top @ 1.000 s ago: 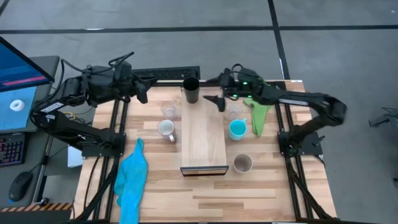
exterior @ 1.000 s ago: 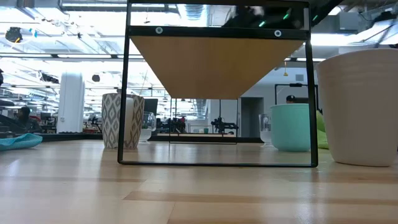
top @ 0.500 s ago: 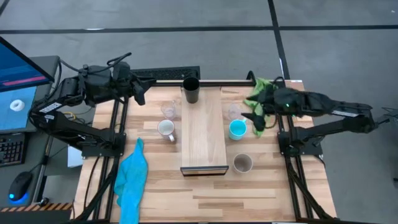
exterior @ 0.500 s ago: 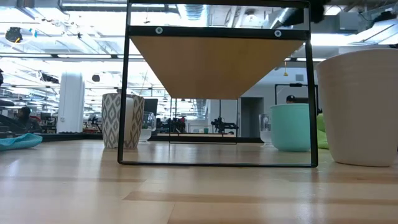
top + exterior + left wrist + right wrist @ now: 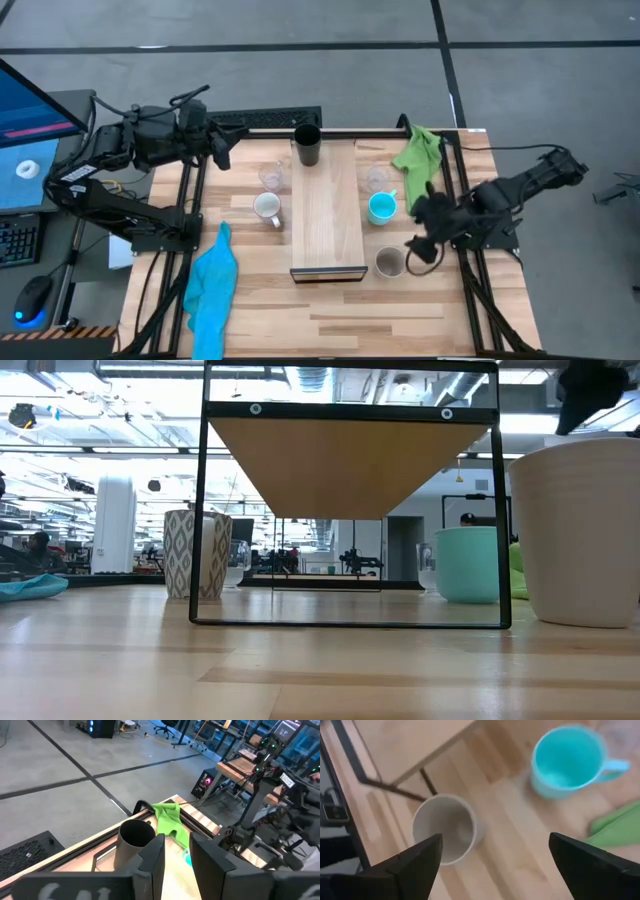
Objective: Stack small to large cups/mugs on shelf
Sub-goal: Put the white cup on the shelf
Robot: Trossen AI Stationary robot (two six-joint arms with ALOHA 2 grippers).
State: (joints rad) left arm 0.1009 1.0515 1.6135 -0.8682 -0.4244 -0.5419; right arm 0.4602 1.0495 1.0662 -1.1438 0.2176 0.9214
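The shelf [image 5: 326,215] stands mid-table, with the black cup [image 5: 307,145] upright on its far end. On the table to its left stand a clear glass cup [image 5: 270,177] and the white mug [image 5: 266,207]. To its right stand a second glass cup [image 5: 377,180], the turquoise mug [image 5: 382,207] and the beige-grey cup [image 5: 389,263]. My right gripper [image 5: 495,840] is wide open and empty above the beige-grey cup [image 5: 445,827], just right of it [image 5: 418,248]. My left gripper [image 5: 177,860] is open and empty at the far left [image 5: 215,145].
A green cloth [image 5: 420,152] lies at the far right, reaching toward the turquoise mug. A blue cloth [image 5: 212,285] lies at the near left. The shelf's dark frame legs [image 5: 198,560] stand on the table. The arms' frames flank both sides.
My right gripper has swung from the shelf's far end by the black cup toward the table's right edge. It then moved toward the near edge and now hangs by the beige-grey cup. The cups have not moved.
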